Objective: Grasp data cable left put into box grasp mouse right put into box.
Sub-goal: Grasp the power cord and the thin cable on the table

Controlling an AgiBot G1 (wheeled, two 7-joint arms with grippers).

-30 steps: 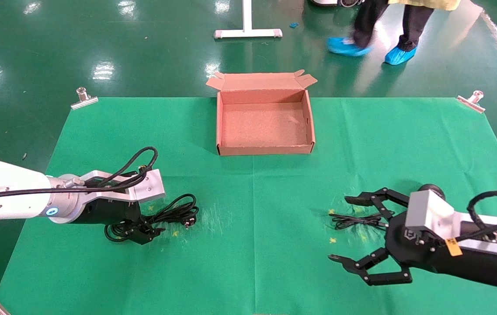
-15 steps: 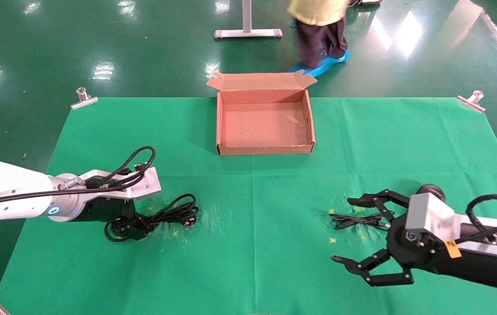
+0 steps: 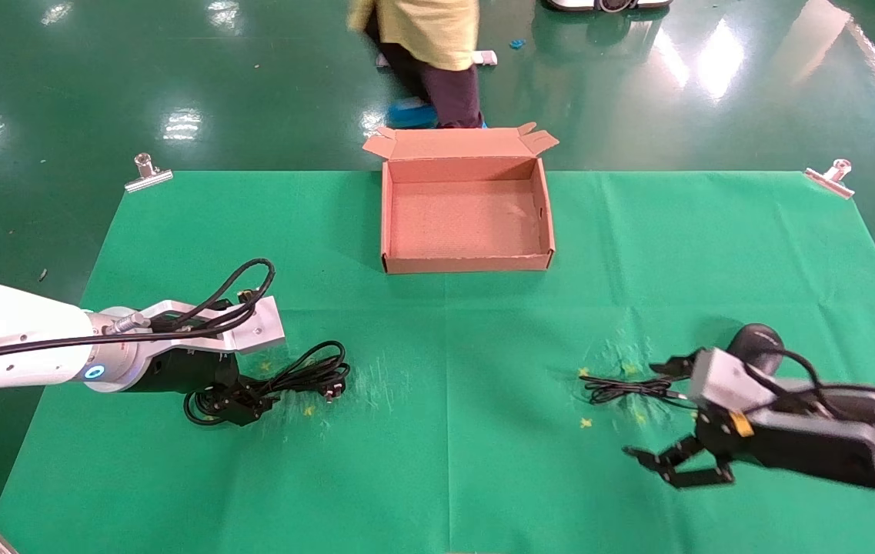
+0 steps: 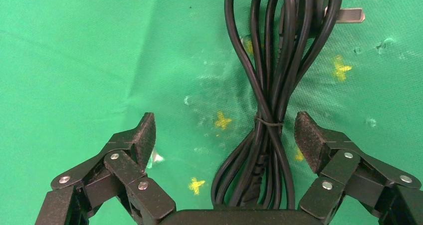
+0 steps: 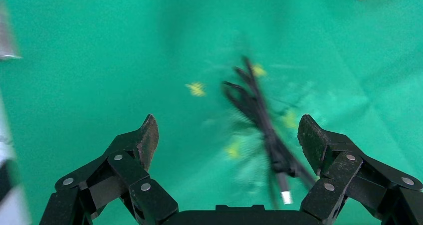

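While my left gripper (image 4: 224, 135) is sitting low with fingers spread wide around the tied data cable (image 4: 272, 85), my right gripper (image 5: 227, 135) is hanging open near the mouse (image 3: 754, 338); the box (image 3: 465, 263) is lying empty beyond.

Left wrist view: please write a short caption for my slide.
Open left gripper straddles the tied data cable on the green cloth.
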